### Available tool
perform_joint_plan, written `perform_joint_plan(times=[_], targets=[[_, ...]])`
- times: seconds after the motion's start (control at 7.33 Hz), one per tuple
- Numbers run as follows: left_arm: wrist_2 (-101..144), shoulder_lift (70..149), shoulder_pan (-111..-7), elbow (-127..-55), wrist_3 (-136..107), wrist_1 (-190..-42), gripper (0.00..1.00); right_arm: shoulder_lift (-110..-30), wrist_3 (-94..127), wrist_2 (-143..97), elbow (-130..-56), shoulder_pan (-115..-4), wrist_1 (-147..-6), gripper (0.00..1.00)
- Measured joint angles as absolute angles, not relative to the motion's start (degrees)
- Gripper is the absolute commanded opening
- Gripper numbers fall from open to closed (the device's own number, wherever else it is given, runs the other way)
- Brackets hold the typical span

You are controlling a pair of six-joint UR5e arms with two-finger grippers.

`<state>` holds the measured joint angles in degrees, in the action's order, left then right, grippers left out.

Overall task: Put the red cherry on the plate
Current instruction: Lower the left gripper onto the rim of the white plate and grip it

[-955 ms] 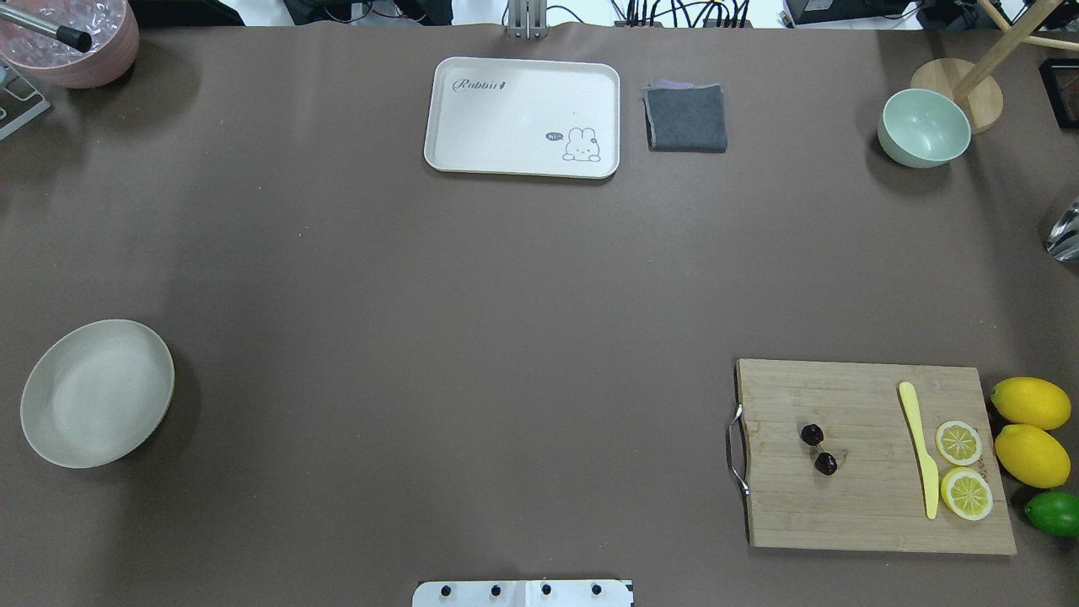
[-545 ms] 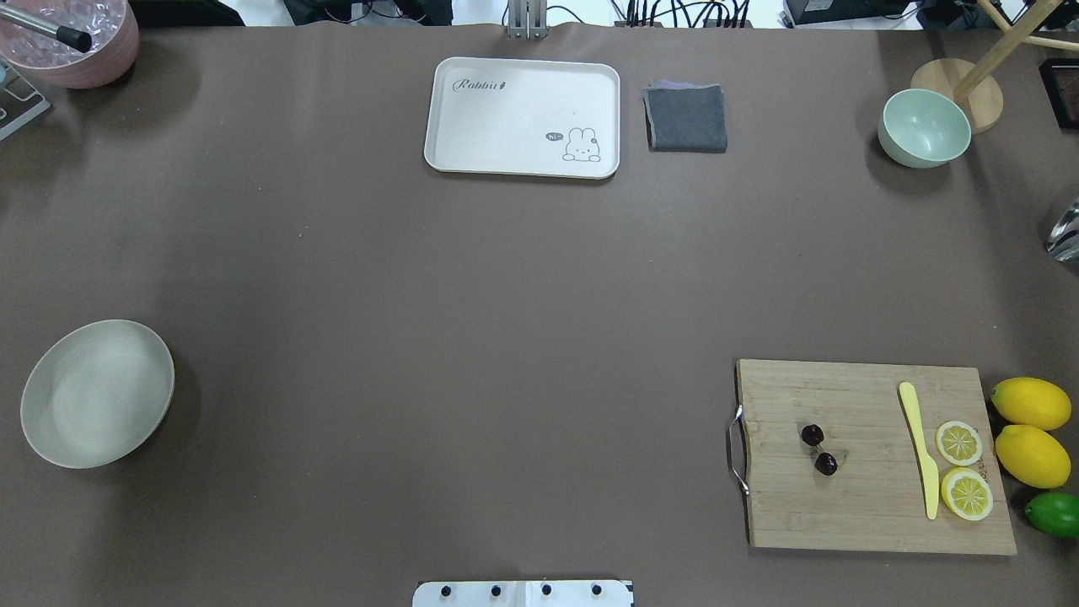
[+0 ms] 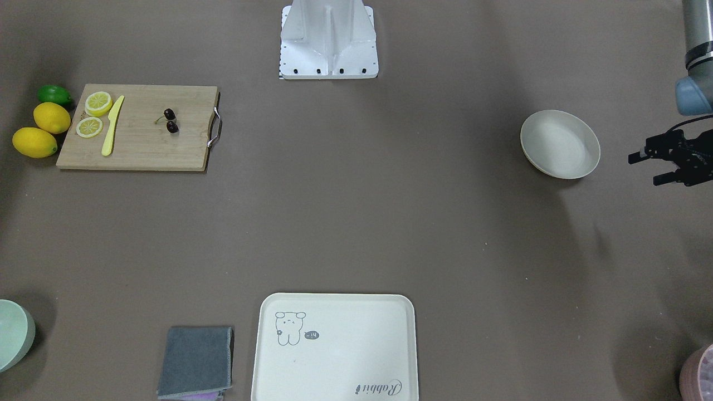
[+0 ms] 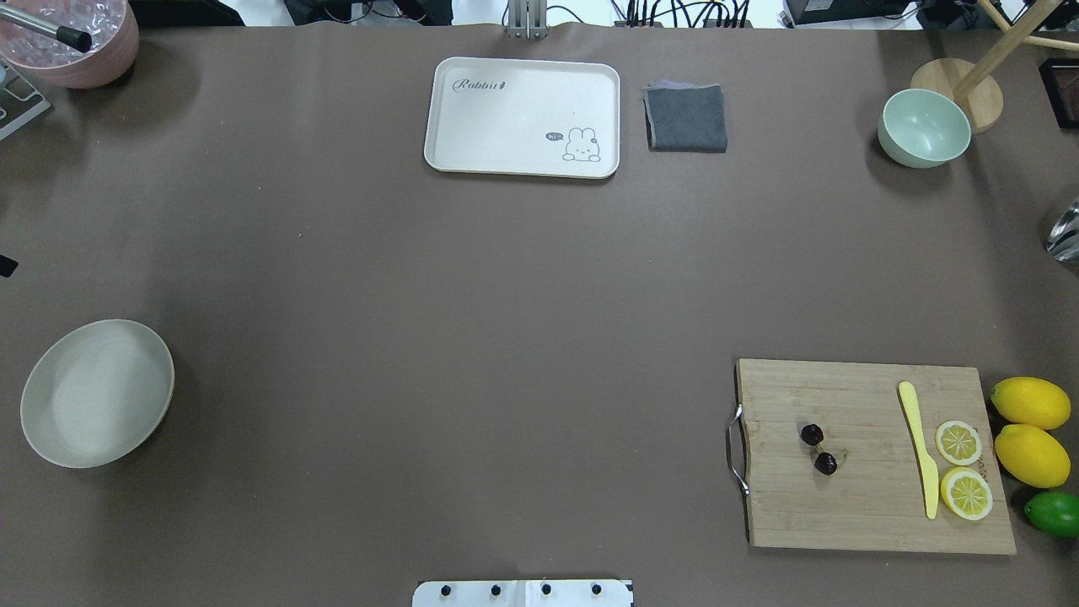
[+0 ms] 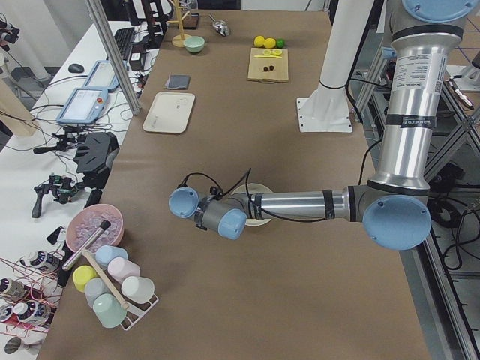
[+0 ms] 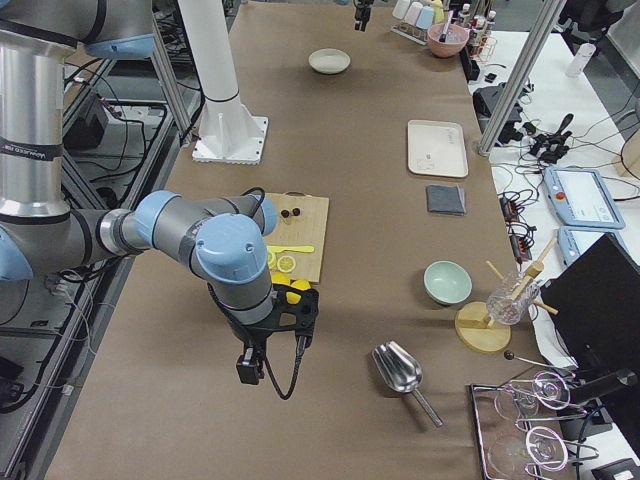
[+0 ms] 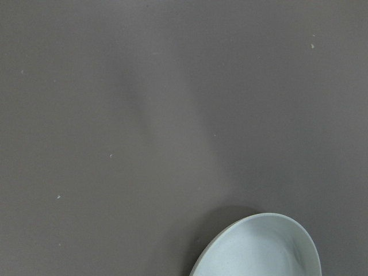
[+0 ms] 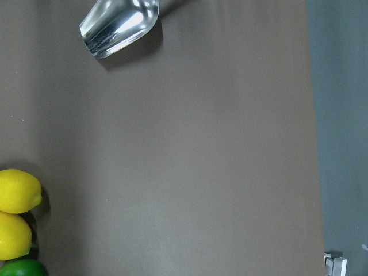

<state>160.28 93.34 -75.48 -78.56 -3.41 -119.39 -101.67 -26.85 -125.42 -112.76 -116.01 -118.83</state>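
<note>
The red cherry (image 4: 818,448), a dark pair joined by thin stems, lies on the wooden cutting board (image 4: 868,506) at the near right; it also shows in the front-facing view (image 3: 170,121). The cream plate (image 4: 97,392) sits bare at the near left, and its rim shows in the left wrist view (image 7: 259,247). My left gripper (image 3: 647,168) hovers open just outside the plate (image 3: 560,143), with nothing between its fingers. My right gripper (image 6: 290,310) hangs beside the lemons off the board's end, well away from the cherry; I cannot tell whether it is open or shut.
On the board lie a yellow knife (image 4: 919,447) and two lemon halves (image 4: 961,468). Two lemons (image 4: 1030,430) and a lime (image 4: 1054,512) sit beside it. At the far side are a rabbit tray (image 4: 523,116), grey cloth (image 4: 685,118), mint bowl (image 4: 924,126) and metal scoop (image 8: 118,23).
A black tip of my left gripper has come into the overhead view at the left edge. The cherry, plate and board have not moved.
</note>
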Motion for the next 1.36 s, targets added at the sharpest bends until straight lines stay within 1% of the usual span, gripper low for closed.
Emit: perform_joint_plan(times=[0.27,0.41,0.82,1.09,1.36], targets=[[157.1,90.6,-72.8,-78.2,-10.6,-130.5,0.99,-101.7,-26.8,-125.4,-112.8,-116.0,-118.8,1.00],[156.0,90.1,-71.5,-78.0,-13.3,-133.7,0.99,-101.7,-26.8,-125.4,-112.8,-116.0,-118.8,1.00],[151.6,90.1,-67.5,-77.3,-19.0,-139.0,0.98,-101.7,-26.9,-125.4,-112.8,-116.0,-118.8,1.00],[148.8,90.3,-64.3,-75.8,-25.9,-146.5,0.98,-101.7,-26.9,-125.4,-112.7,-116.0,-118.8,1.00],[148.2,90.4,-63.2,-74.6,-28.1,-150.0,0.97,-101.6,-26.9,-125.4,-112.6,-116.0,-118.8,1.00]])
